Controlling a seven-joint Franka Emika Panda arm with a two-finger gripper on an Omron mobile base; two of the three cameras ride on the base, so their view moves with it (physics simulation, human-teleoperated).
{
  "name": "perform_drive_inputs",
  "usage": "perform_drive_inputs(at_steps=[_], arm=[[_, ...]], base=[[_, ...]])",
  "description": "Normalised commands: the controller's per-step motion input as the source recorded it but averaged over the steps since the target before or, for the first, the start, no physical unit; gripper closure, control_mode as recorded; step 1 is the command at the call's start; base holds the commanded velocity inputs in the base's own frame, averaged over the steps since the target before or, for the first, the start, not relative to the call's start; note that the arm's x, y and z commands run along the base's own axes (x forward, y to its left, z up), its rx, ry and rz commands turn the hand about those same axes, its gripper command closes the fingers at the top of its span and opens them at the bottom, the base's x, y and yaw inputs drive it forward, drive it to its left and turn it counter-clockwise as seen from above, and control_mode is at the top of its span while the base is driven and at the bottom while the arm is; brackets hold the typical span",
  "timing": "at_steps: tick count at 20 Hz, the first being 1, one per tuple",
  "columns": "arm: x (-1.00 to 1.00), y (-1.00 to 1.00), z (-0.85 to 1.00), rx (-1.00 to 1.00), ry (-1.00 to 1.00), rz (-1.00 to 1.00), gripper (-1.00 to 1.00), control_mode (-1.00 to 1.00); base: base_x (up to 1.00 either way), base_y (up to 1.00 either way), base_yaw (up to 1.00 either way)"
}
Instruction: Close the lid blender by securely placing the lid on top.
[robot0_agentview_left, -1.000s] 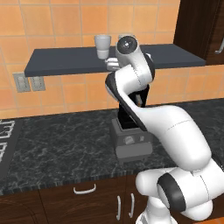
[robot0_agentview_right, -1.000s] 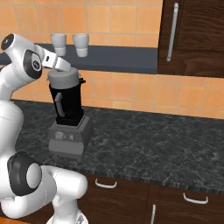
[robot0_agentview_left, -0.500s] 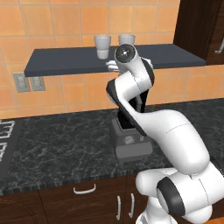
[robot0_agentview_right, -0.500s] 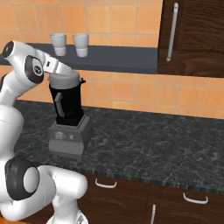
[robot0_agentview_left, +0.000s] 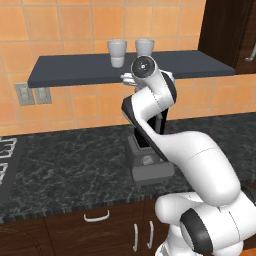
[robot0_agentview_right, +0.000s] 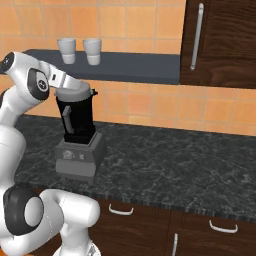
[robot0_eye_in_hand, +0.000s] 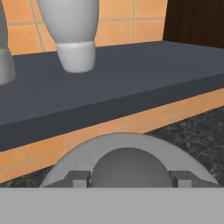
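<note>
Gripping the lid (robot0_eye_in_hand: 127, 153) by its knob, the gripper (robot0_eye_in_hand: 130, 177) has it still seated on the blender (robot0_agentview_right: 76, 131) jar's mouth, so what's left looks like lifting it off.

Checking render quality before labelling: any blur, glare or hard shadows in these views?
Right base view: sharp, flat light, no glare on the blender. Left base view: crisp, soft shade beneath the shelf. Hand view: the lid looms large and soft-edged.
</note>
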Motion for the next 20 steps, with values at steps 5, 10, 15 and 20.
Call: perform_drive_inputs(at_steps=[5, 10, 15, 20], arm=[[0.0, 0.0, 0.01, 0.0, 0.0, 0.0, -1.0, -1.0], [0.0, 0.0, 0.2, 0.0, -0.05, 0.0, -1.0, -1.0], [-0.3, 0.01, 0.42, 0.0, -0.22, 0.0, -1.0, -1.0], [-0.99, -0.72, -0.12, 0.11, -0.23, 0.0, -1.0, -1.0]], base=[[0.0, 0.0, 0.0], [0.0, 0.0, 0.0], [0.0, 0.0, 0.0], [0.0, 0.0, 0.0]])
